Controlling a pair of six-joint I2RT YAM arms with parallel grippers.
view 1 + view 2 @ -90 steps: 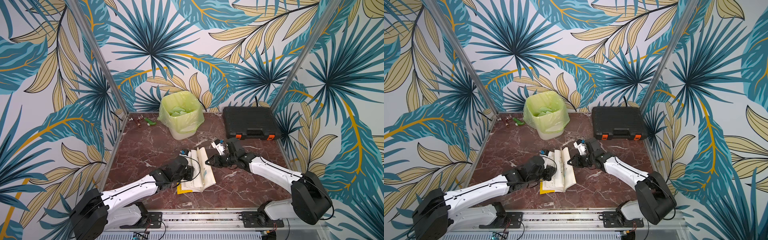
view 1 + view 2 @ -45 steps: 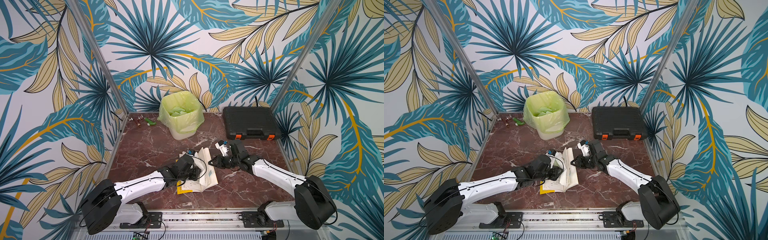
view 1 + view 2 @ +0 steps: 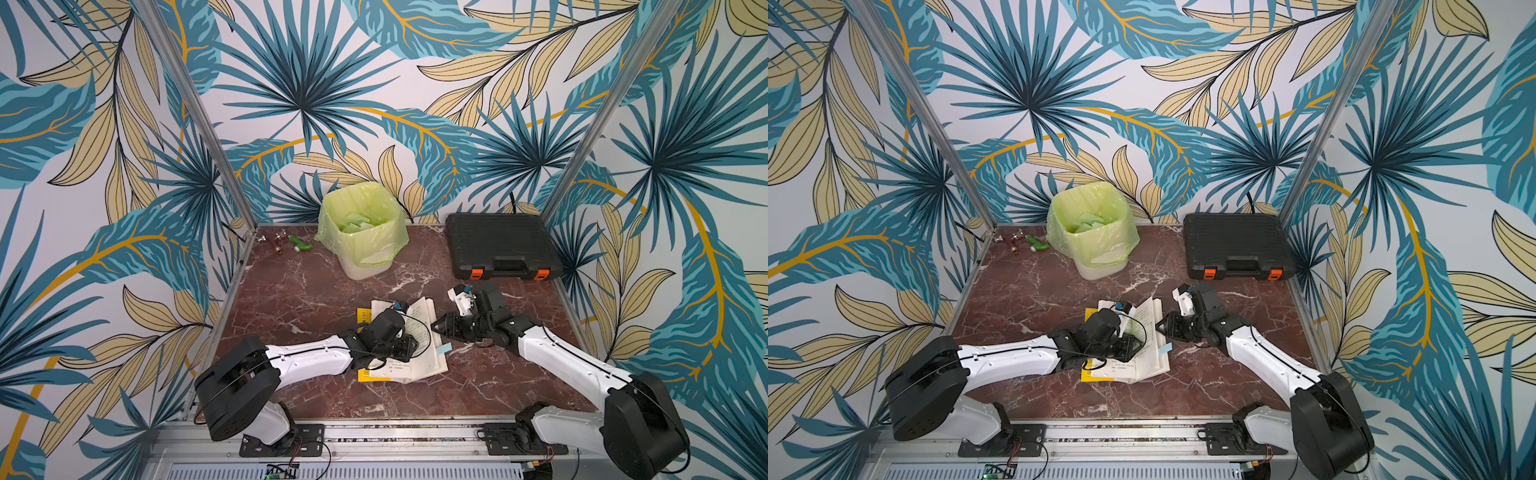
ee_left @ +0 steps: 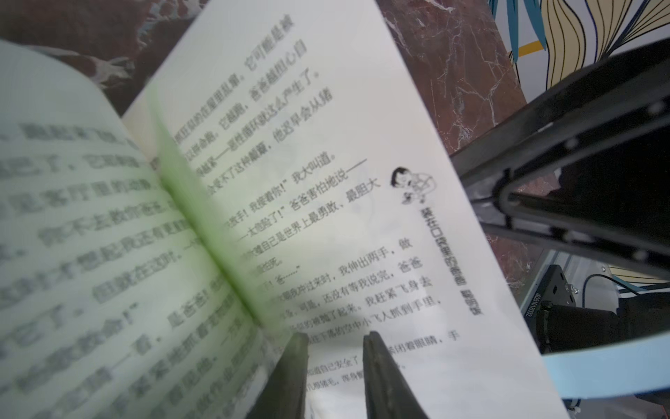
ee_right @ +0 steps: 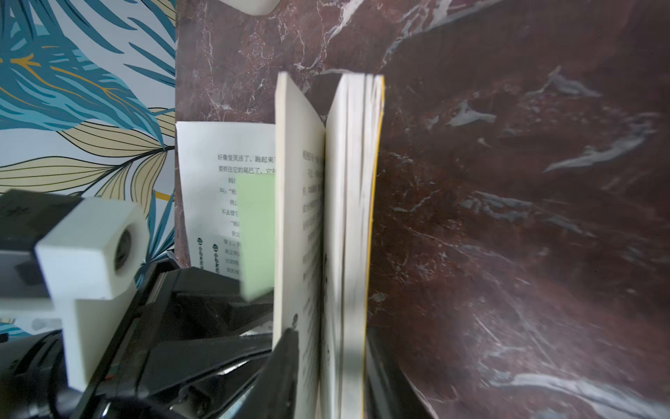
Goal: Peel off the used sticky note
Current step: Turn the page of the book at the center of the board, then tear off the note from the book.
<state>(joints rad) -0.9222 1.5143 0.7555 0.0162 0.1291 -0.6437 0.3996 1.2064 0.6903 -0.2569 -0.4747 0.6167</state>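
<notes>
The left gripper [image 4: 335, 357] is pointing down at the open book [image 3: 419, 365], its fingers standing slightly apart and pinching nothing; the green sticky note [image 5: 255, 235] is lying stuck on the book's left page, partly hidden behind a raised leaf; the right gripper [image 3: 436, 327] is straddling the right-hand pages' edge, fingers spread.
</notes>
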